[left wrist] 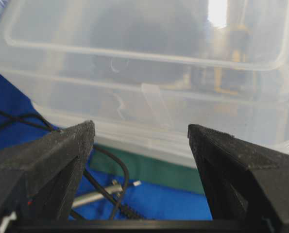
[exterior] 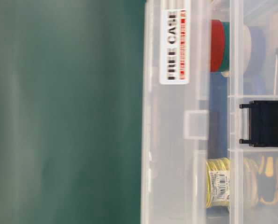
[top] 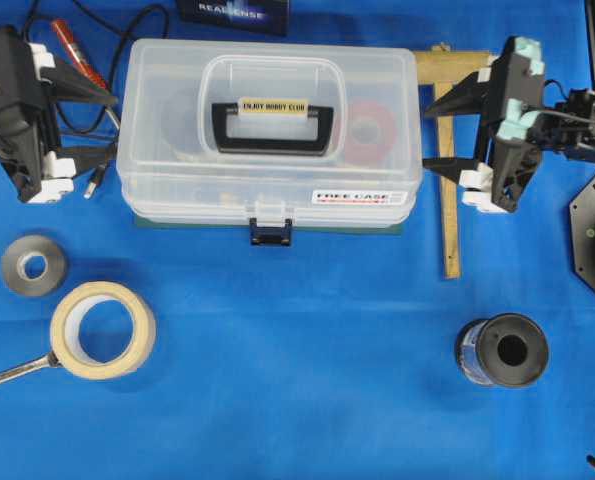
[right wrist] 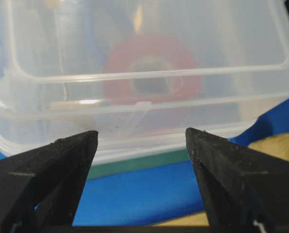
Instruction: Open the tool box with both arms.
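The tool box (top: 167, 165), a clear plastic case, lies slightly open on the blue table with its black handle (top: 274, 128), yellow label (top: 272, 106) and dark blue latch (top: 271, 233) facing the near side. My left gripper (top: 115, 125) stands open just off the box's left end, and my right gripper (top: 425, 136) stands open just off its right end. In the left wrist view the tool box (left wrist: 149, 63) fills the frame beyond the left gripper (left wrist: 140, 127), nothing between the fingers. The right wrist view shows the tool box (right wrist: 86, 48) beyond the empty right gripper (right wrist: 142, 133).
A green mat (top: 177, 222) lies under the box. Black cables (top: 82, 125) and a red-handled tool (top: 72, 48) lie by the left gripper. A wooden square (top: 449, 200) lies under the right gripper. Grey tape (top: 33, 265), masking tape (top: 103, 329), a wrench (top: 12, 373) and a black spool (top: 504, 351) sit nearer.
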Tool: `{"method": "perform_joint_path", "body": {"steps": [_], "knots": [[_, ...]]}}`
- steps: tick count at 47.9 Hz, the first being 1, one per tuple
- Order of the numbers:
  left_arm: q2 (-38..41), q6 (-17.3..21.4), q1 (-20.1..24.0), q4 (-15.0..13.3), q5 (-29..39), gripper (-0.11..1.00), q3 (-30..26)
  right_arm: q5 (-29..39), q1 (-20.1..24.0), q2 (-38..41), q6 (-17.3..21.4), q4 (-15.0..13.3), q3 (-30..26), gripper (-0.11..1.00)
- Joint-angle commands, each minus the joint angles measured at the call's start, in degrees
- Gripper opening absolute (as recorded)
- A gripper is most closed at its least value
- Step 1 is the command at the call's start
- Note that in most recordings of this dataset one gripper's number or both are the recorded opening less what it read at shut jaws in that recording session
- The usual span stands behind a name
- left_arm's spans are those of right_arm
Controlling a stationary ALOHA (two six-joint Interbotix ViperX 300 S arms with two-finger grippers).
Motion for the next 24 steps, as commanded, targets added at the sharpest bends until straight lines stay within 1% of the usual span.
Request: {"method": "perform_joint_path", "body": {"steps": [1,11,19,24], "knots": [[-2.3,-0.2,0.1,-0.2,-1.8,0.75,-1.3,-1.0,0.8,-2.3,0.4,0.2,-3.5,0.78],[-4.9,0.2,1.9,-0.2,-6.1,0.76,-0.4,-1.1,0.2,-5.8,0.3,0.2,-3.3,0.78],[-5.0,0.3,3.8,-0.2,-7.4,0.76,-0.3,-1.3,-0.8,-7.5,0.0,-0.2,-3.1,0.78],[-4.7,2.4,4.7,-0.2,-7.5,0.75,-0.4,-1.4,-1.4,-7.6,0.0,-0.5,-3.0,0.78]]}}
